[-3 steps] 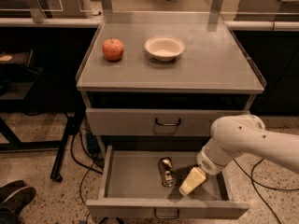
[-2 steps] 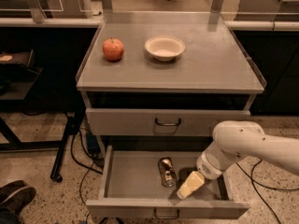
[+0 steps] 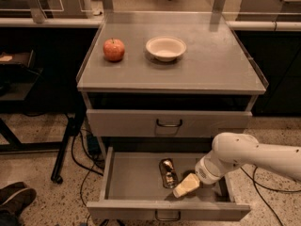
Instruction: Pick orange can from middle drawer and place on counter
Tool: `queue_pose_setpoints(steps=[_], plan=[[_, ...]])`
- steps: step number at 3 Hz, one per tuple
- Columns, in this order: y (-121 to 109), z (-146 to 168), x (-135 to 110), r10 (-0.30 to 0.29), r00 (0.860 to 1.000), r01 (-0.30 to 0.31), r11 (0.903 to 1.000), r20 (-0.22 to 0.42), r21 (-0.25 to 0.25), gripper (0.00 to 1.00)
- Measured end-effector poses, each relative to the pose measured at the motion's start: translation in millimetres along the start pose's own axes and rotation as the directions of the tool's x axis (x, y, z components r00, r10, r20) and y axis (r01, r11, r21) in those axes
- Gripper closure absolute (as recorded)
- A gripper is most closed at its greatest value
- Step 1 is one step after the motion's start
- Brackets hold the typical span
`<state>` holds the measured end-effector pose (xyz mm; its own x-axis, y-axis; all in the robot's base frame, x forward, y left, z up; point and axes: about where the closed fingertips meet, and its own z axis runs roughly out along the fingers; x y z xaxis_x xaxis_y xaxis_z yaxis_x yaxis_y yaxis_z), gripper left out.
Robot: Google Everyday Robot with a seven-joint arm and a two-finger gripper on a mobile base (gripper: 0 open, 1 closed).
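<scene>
Slightly lower and nearer the drawer's front than a second ago, the gripper [image 3: 186, 186] has crept toward the orange can [image 3: 167, 172], which has not shifted; the can lies on its side on the floor of the middle drawer [image 3: 136, 182], which stands pulled out beneath the counter's front edge, the can roughly below that edge's midpoint; the gripper sits inside the drawer just beside the can, on the side of the counter's front right corner, and seemingly not around it; whether it is released or clenched I cannot tell; the white arm [image 3: 254, 154] reaches in from the right. Done, by my reading: the drawer is open and the approach nearly complete; left: the grasp, the lift clear of the drawer, and the placing on the counter [image 3: 216, 65], where a red apple [image 3: 114, 49] sits near the left edge and a bowl [image 3: 165, 47] near the middle toward the back edge; the stretch toward the right edge looks the likeliest landing spot.
</scene>
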<state>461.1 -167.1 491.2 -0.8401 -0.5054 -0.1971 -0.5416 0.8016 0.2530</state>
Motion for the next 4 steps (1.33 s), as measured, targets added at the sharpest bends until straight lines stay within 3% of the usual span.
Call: queue_pose_setpoints(steps=[2,4], plan=[[8.7,16.1,-7.9,-0.003,1.0,0.003,0.9999,0.022,-0.013,0.0],[20.8,50.0,-41.4,0.029,0.997,-0.031,0.9993,0.074,0.02,0.0]])
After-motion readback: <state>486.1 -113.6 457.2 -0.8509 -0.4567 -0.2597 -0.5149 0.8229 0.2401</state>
